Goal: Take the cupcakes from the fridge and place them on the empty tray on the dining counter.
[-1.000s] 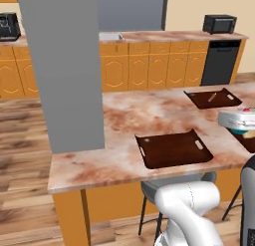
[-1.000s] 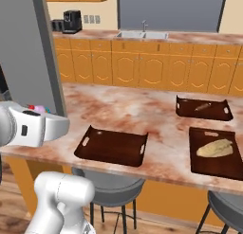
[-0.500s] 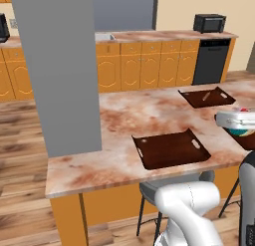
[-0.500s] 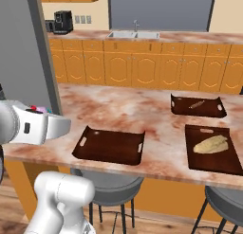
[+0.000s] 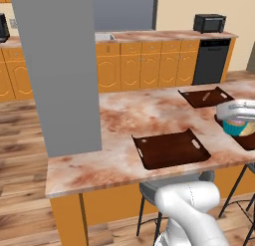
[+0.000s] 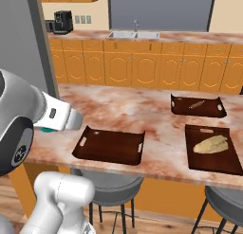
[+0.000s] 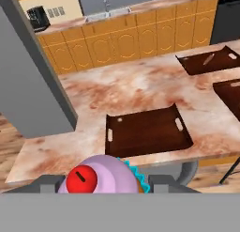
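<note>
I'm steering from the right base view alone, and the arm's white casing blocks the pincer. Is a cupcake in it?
Observer: Yes. The hand view shows the pink-frosted cupcake between the pincer's fingers.
Operator: Has it a wrapper?
Observer: A teal one, seen in the left base view.
Operator: Is it over the empty tray yet?
Observer: No. In the left base view it hangs to the right of the empty tray, off its edge.
Operator: Anything on that tray?
Observer: The hand view shows it bare.
</note>
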{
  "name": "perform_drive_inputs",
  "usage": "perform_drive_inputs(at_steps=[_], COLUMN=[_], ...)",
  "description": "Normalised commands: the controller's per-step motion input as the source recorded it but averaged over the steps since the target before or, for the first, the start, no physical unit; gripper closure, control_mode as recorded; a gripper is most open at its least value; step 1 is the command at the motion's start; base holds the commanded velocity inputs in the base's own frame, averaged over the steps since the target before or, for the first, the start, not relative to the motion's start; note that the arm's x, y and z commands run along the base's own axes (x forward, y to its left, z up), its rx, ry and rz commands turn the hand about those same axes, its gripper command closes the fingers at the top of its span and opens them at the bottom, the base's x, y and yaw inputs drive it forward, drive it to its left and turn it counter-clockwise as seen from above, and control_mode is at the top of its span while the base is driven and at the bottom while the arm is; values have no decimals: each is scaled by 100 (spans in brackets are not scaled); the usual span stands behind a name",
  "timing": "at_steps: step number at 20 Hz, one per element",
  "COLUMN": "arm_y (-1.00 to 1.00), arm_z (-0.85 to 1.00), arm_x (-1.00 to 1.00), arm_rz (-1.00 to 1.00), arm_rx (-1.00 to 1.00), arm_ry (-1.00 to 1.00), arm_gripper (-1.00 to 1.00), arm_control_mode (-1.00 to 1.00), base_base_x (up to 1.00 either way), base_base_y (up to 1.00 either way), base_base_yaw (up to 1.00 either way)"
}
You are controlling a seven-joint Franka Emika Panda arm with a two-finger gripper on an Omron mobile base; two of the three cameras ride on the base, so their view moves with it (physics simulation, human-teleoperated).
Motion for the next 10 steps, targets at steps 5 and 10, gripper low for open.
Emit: perform_drive_inputs(at_steps=[5, 10], arm_y=[0, 9], arm_z=[-34, -41], arm_x=[18, 13], arm_rz=[0, 0], arm_rx=[19, 11], arm_ry=[17, 13], arm_gripper=[100, 100], arm_control_mode=[-100, -100], base_base_x=[0, 0], base_base_y=[0, 0], base_base_yaw=[0, 0])
